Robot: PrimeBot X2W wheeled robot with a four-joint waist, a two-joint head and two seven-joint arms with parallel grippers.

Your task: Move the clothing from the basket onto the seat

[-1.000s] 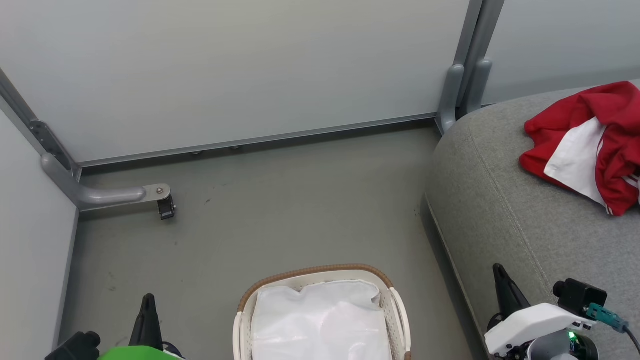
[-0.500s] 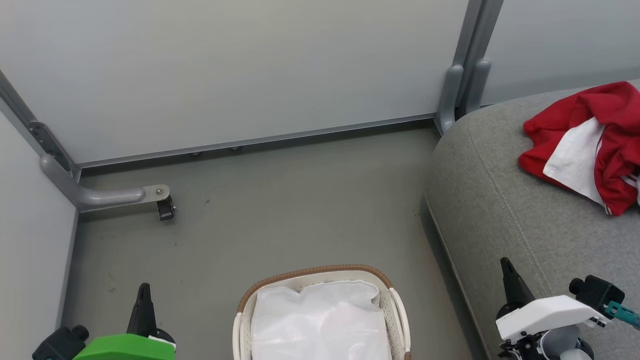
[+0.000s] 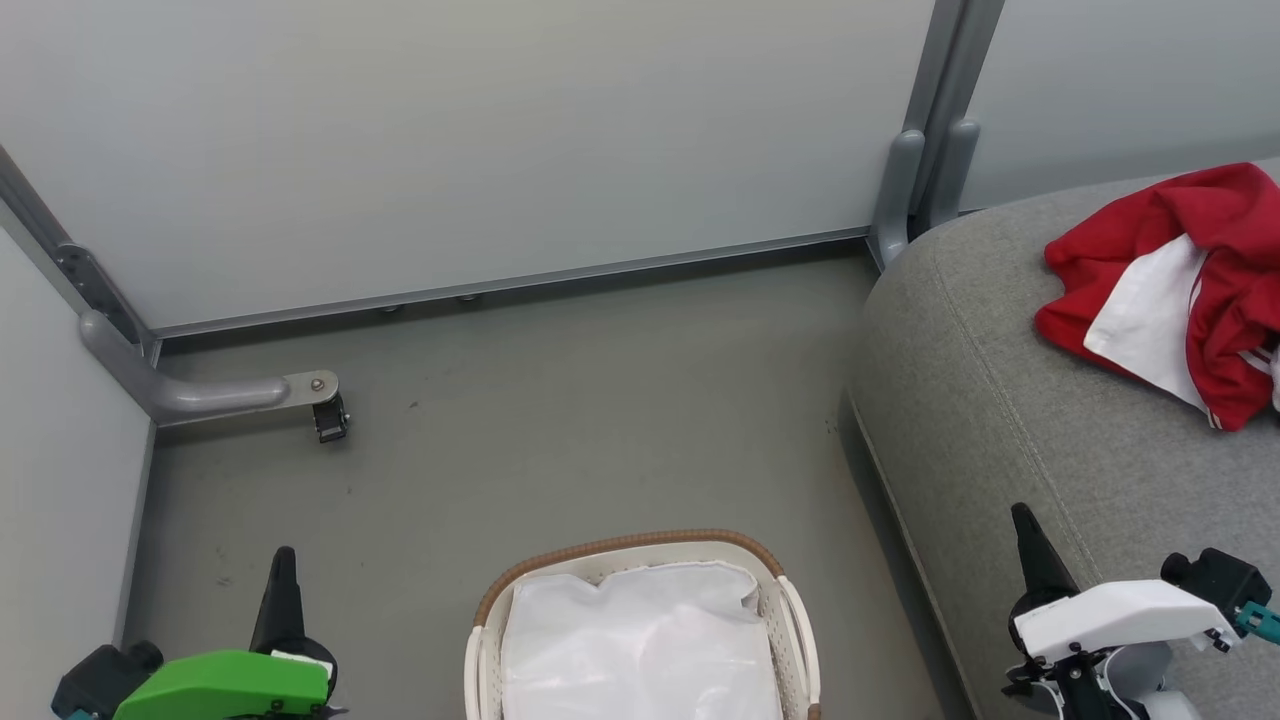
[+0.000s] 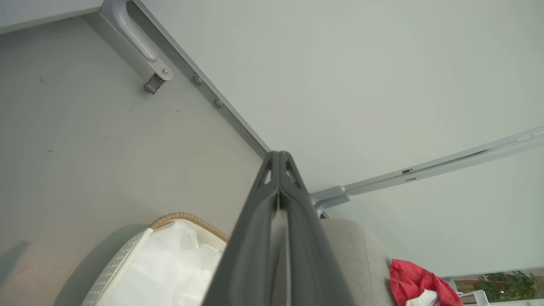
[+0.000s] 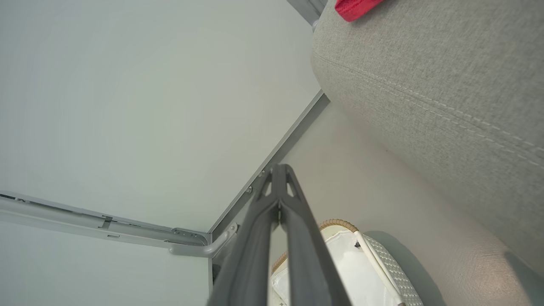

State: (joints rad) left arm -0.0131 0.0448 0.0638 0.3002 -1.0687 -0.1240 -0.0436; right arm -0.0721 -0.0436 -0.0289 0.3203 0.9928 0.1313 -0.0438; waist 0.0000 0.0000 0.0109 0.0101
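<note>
The red-and-white clothing [image 3: 1170,290] lies crumpled on the grey seat [image 3: 1000,420], well off to the right of the basket [image 3: 640,545] and beyond it. A white liner sheet [image 3: 640,640] lies in the basket, with no red showing there. By the look of it the move is done, and little is left but to stand clear. The left gripper [image 3: 284,560] hangs low to the basket's left, the right gripper [image 3: 1025,525] to its right by the seat's front edge. Both have their fingers pressed together on nothing, well apart from the clothing.
</note>
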